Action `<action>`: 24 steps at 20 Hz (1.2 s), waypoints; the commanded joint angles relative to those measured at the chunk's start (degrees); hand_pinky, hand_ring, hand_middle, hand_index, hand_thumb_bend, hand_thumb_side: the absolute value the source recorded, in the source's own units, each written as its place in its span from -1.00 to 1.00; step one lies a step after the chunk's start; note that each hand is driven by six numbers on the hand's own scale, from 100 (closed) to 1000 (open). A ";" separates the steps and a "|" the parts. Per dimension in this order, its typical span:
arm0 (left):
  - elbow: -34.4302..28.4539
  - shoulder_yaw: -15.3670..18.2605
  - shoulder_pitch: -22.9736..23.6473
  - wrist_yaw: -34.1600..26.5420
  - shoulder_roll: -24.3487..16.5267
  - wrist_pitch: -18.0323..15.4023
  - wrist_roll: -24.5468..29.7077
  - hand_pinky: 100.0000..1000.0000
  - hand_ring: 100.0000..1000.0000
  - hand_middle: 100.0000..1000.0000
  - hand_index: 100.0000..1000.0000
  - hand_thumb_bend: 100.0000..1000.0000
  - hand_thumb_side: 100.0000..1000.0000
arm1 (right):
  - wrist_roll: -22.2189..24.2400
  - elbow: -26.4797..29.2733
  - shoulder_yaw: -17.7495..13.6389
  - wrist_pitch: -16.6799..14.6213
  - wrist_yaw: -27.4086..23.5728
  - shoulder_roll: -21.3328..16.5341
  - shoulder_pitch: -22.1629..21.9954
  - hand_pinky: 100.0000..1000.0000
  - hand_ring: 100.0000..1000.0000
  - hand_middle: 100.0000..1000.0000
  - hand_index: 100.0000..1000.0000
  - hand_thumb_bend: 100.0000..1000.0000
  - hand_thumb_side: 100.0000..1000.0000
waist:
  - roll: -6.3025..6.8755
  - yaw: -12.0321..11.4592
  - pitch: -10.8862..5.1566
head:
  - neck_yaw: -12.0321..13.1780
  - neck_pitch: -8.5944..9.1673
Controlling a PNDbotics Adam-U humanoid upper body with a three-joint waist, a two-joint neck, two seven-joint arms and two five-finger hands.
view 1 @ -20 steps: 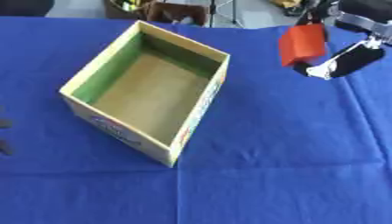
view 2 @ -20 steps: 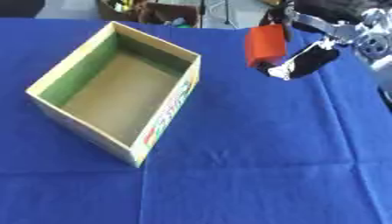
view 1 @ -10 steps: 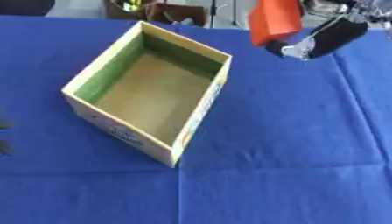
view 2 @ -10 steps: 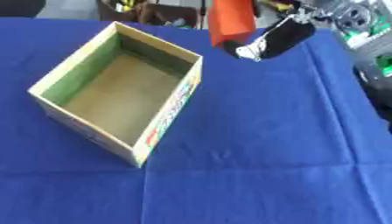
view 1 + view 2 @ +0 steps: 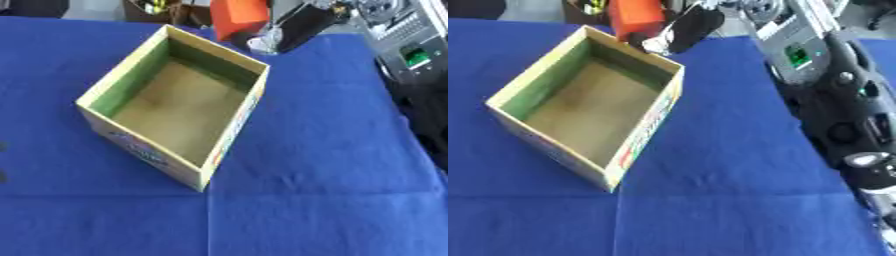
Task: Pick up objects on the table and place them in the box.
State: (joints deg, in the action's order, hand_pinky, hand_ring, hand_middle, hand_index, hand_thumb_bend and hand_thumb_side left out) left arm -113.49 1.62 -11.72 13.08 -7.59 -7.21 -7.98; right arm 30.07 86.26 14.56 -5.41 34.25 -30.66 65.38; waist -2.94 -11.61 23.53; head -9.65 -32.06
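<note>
Above the far corner of the open cardboard box (image 5: 175,107), the robot's right hand (image 5: 293,27) holds an orange-red block-shaped object (image 5: 238,16) in the air. The black fingers (image 5: 689,27) are curled against the right side of the block, which they grip; how far they wrap round it cannot be made out. The block hangs at the top edge of the view, just past the box's far rim and not inside it. The box sits askew on the blue cloth-covered table (image 5: 332,165), its tan floor bare, its left inner wall green, and coloured print on its outer right side. The right arm (image 5: 833,100), black with silver joints, runs along the right side of the right eye view. The left hand's fingertips just show at the left edge of the left eye view.
</note>
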 commanded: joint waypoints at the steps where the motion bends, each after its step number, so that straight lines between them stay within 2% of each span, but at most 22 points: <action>1: -1.11 -0.37 -0.73 -0.54 -0.78 -0.16 0.34 -0.52 0.08 0.17 0.51 -1.00 0.71 | -1.51 -3.13 -0.45 0.76 2.93 3.11 2.33 0.33 0.00 -0.59 -0.38 -1.00 -0.51 | 0.13 -0.53 -1.03 | -0.80 0.87; 6: -1.11 -0.60 -1.03 -0.75 -0.67 -0.19 0.65 -0.52 0.08 0.17 0.51 -1.00 0.70 | -4.22 -8.20 -0.43 2.02 7.32 9.05 3.63 0.33 0.00 -0.59 -0.38 -1.00 -0.52 | -0.10 -1.55 -0.62 | -1.76 1.24; 7: -1.11 -0.64 -1.14 -0.76 -0.66 -0.22 0.72 -0.52 0.08 0.17 0.51 -1.00 0.70 | -4.81 -9.03 -0.29 2.24 8.21 9.80 3.73 0.33 0.00 -0.60 -0.38 -0.99 -0.76 | -0.13 -1.66 -0.56 | -1.88 1.32; 8: -1.11 -0.69 -1.31 -0.78 -0.61 -0.27 0.78 -0.52 0.08 0.17 0.51 -1.00 0.71 | -5.25 -9.83 -0.05 2.37 9.14 10.62 3.64 0.33 0.00 -0.59 -0.38 -1.00 -0.52 | -0.18 -1.88 -0.39 | -2.10 1.50; 14: -1.11 -0.71 -1.75 -0.89 -0.46 -0.37 0.88 -0.52 0.08 0.17 0.51 -1.00 0.71 | -6.81 -13.24 0.81 1.68 14.84 13.29 2.63 0.33 0.00 -0.59 -0.38 -1.00 -0.52 | -0.44 -2.72 0.34 | -2.64 1.84; 19: -1.11 -0.72 -1.97 -0.89 -0.42 -0.41 0.94 -0.52 0.08 0.17 0.51 -1.00 0.70 | -6.67 -15.20 1.50 -0.44 19.47 14.49 1.99 0.32 0.00 -0.58 -0.37 -1.00 -0.53 | -0.56 -2.82 0.53 | -2.69 1.93; 24: -1.11 -0.69 -2.03 -0.88 -0.44 -0.39 0.96 -0.51 0.08 0.17 0.51 -1.00 0.70 | -4.42 -16.78 2.89 -2.88 20.78 14.82 1.62 0.32 0.04 -0.55 -0.33 -1.00 -0.54 | -0.58 -2.69 0.49 | -2.67 1.82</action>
State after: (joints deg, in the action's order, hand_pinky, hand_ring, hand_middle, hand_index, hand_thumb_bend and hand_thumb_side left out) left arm -113.49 0.95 -13.18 12.57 -7.55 -7.56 -7.12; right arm 25.11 69.25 17.37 -7.68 54.43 -15.61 66.01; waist -3.82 -14.26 25.17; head -12.25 -30.84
